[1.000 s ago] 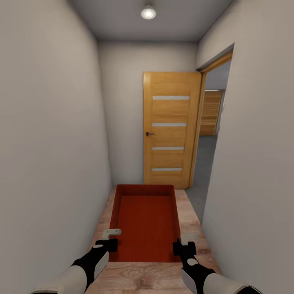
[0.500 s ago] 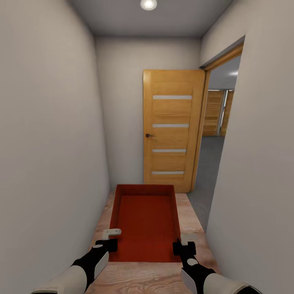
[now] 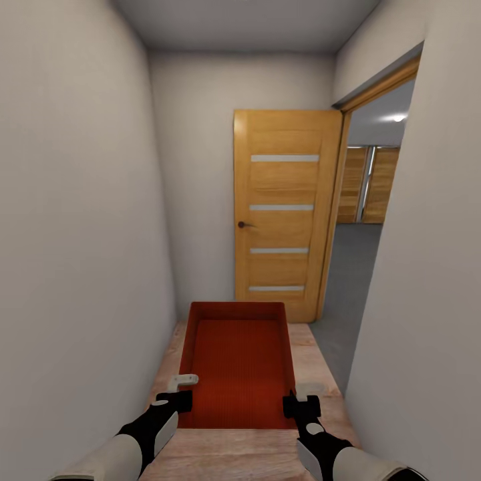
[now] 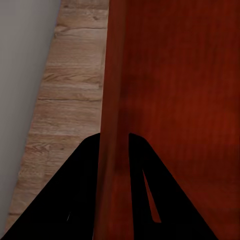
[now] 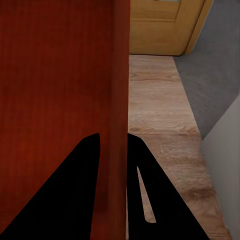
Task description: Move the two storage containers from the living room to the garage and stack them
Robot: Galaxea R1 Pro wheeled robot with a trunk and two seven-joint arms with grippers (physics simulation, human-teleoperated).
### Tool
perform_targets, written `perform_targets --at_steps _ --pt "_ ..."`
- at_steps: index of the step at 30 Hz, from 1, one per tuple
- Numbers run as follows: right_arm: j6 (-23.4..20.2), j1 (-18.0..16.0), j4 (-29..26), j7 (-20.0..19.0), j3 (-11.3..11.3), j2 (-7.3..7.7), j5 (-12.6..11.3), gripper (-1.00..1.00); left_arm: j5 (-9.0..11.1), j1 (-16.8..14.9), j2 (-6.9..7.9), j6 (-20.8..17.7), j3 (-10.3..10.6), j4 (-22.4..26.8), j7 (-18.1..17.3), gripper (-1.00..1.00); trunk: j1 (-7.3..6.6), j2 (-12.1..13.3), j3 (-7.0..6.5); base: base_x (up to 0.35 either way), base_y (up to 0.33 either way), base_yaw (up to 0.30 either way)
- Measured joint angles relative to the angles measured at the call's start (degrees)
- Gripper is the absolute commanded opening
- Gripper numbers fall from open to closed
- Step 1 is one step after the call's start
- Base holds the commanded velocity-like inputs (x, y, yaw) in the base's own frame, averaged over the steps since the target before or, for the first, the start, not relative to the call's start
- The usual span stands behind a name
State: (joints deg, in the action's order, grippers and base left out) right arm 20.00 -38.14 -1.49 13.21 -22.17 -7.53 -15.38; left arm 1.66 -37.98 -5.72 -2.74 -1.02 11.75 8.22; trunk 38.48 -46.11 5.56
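Note:
One red-orange open-top storage container (image 3: 236,364) hangs level in front of me in the head view, carried between both arms over a light wood-plank corridor floor. My left gripper (image 3: 179,389) is shut on its left wall near the close corner, and the left wrist view has that wall (image 4: 111,125) between the two dark fingers. My right gripper (image 3: 300,395) is shut on the right wall, which runs between the fingers (image 5: 116,125) in the right wrist view. The container is empty inside. Through the doorway at right lie a grey concrete floor (image 3: 347,280) and a wood-plank door (image 3: 377,186).
I am in a narrow corridor with white walls (image 3: 80,234) close on both sides and an end wall ahead. An open wooden door (image 3: 284,214) with glass slits stands against the end wall, beside the doorway on the right.
The whole view has advanced down the corridor; the door and doorway look nearer and more of the room beyond shows. Both grippers and the container keep the same hold.

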Motion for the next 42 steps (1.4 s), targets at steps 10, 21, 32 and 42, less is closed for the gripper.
perform_targets --at_steps 10,21,32,42 --pt "0.0 0.0 0.0 0.0 0.0 0.0 0.0 -1.0 0.0 0.0 0.0 0.0 0.0 0.0 0.0 -1.0 0.0 0.0 0.0 0.322 0.0 0.0" --pt "0.6 0.0 0.3 0.1 -5.9 -0.19 -6.0 -1.0 0.9 0.1 0.33 0.1 1.2 0.3 -0.2 -1.0 0.04 0.0 0.01 0.176 0.0 0.0" --pt "1.0 0.0 0.4 -0.1 -15.2 0.15 -15.2 -1.0 1.4 0.2 0.11 0.1 1.9 0.4 0.2 -1.0 0.04 0.0 0.01 0.0 0.0 0.0" --pt "1.1 0.0 0.4 -0.1 -22.2 0.22 -22.4 -1.0 1.6 0.2 0.12 0.1 2.1 0.4 0.2 -1.0 0.02 0.0 0.01 0.111 0.0 0.0"
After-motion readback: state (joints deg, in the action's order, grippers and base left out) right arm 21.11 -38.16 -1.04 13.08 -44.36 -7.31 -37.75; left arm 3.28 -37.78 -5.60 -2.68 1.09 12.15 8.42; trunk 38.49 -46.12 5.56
